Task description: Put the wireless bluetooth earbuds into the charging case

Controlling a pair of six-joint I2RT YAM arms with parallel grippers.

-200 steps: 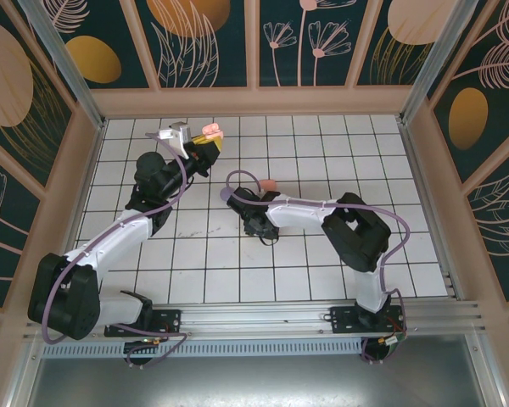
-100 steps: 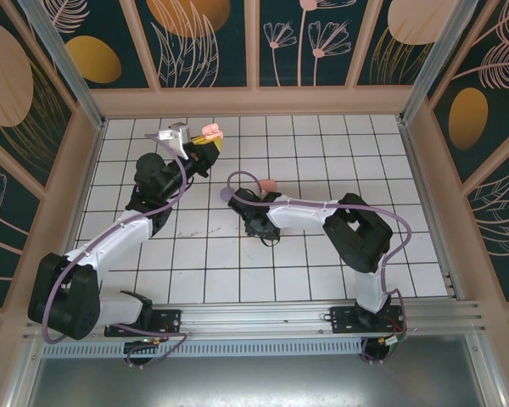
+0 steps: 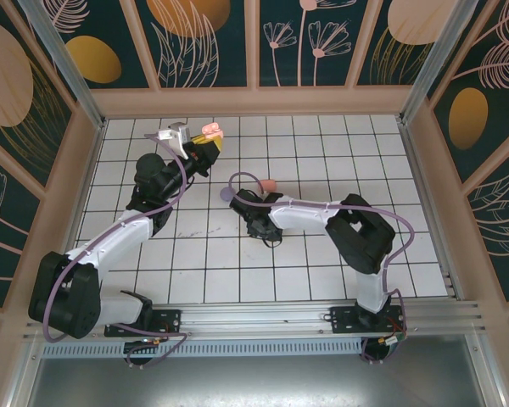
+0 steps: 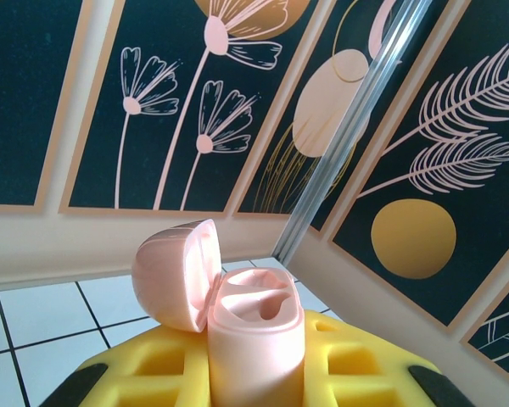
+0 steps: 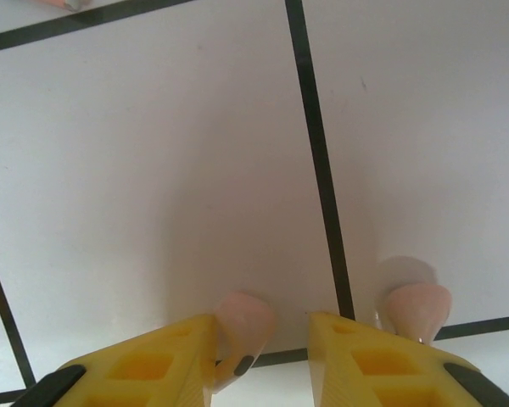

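My left gripper [image 4: 256,386] is shut on a salmon-pink charging case [image 4: 256,339]. The case stands upright between the yellow fingers with its lid [image 4: 170,275] flipped open to the left and both sockets bare. From above, the left gripper [image 3: 205,146] holds this case [image 3: 210,132] up near the back wall. My right gripper [image 5: 261,332] points down at the tiled floor, jaws open. A pink earbud [image 5: 242,326] lies between them against the left finger [image 5: 165,360], with a gap to the right finger [image 5: 365,356]. A second pink earbud [image 5: 417,307] lies just outside the right finger. From above, the right gripper [image 3: 269,239] is mid-floor.
A round pink disc [image 3: 270,185] and a purple disc [image 3: 227,193] lie on the white tiled floor [image 3: 322,153] just behind the right wrist. Patterned walls enclose the floor on three sides. A bit of something pink [image 5: 59,2] shows at the top edge of the right wrist view.
The right gripper has crept slightly right and toward the near edge, its jaws narrowing a little. The left arm and the case have not moved.
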